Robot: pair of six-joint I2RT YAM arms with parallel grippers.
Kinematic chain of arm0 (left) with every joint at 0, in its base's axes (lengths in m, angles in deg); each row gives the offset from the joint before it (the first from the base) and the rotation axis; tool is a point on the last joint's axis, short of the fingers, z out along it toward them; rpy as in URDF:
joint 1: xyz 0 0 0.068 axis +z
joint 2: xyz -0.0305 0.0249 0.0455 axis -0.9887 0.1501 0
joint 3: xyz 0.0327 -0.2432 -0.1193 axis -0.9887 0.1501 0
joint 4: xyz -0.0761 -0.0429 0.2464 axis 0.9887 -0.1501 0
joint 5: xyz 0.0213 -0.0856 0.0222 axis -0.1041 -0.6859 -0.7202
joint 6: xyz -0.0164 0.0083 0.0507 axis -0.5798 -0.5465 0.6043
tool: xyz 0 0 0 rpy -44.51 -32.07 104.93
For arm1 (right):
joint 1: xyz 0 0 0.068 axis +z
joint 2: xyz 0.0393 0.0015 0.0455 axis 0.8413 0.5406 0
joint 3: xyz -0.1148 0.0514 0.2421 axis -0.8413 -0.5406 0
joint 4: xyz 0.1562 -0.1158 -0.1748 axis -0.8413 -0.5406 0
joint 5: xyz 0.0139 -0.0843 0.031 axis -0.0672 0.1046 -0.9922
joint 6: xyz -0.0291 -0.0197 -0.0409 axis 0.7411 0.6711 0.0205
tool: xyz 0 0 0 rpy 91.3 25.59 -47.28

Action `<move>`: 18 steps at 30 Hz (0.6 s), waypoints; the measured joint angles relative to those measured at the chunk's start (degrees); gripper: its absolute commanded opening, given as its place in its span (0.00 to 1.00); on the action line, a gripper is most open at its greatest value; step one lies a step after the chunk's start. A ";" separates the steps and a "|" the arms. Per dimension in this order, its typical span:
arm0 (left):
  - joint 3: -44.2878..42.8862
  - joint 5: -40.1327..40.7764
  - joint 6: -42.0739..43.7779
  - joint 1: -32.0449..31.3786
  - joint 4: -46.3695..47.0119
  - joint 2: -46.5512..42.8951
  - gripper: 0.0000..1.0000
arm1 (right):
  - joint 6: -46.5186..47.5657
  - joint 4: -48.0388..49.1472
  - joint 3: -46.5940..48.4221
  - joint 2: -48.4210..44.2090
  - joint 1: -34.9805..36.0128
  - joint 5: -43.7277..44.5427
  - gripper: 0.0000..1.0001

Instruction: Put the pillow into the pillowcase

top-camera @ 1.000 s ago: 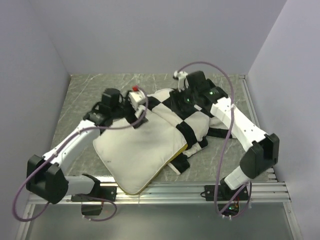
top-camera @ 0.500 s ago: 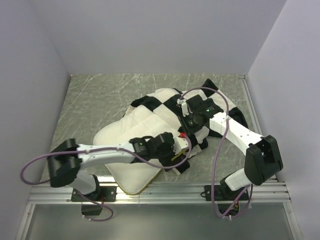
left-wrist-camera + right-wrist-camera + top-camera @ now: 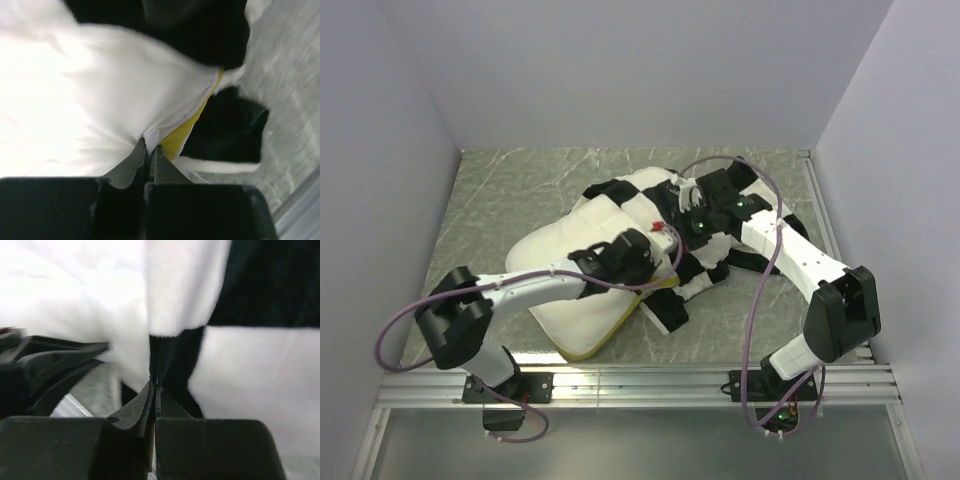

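Observation:
The cream-white pillow (image 3: 565,285) lies at mid-table, its far right part under the black-and-white checkered pillowcase (image 3: 695,270). My left gripper (image 3: 665,268) is at the pillow's right edge. In the left wrist view it (image 3: 150,145) is shut on a fold of the white pillow (image 3: 75,90), right beside the yellow band (image 3: 186,131). My right gripper (image 3: 676,222) sits on top of the pillowcase. In the right wrist view it (image 3: 155,384) is shut on a black edge of the pillowcase (image 3: 182,287).
The marbled grey table (image 3: 510,190) is enclosed by pale walls at the left, back and right. A metal rail (image 3: 650,382) runs along the near edge by the arm bases. The left arm's dark wrist (image 3: 45,365) shows at the left of the right wrist view.
Both grippers have shut, the left on the pillow's edge and the right on the pillowcase. The left gripper moved across to the pillow's right side, and both hands shifted slightly toward the near edge.

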 measured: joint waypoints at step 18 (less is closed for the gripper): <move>-0.37 -13.31 -17.88 21.40 1.46 -15.63 0.00 | -37.42 33.75 7.87 6.88 6.03 -19.41 0.00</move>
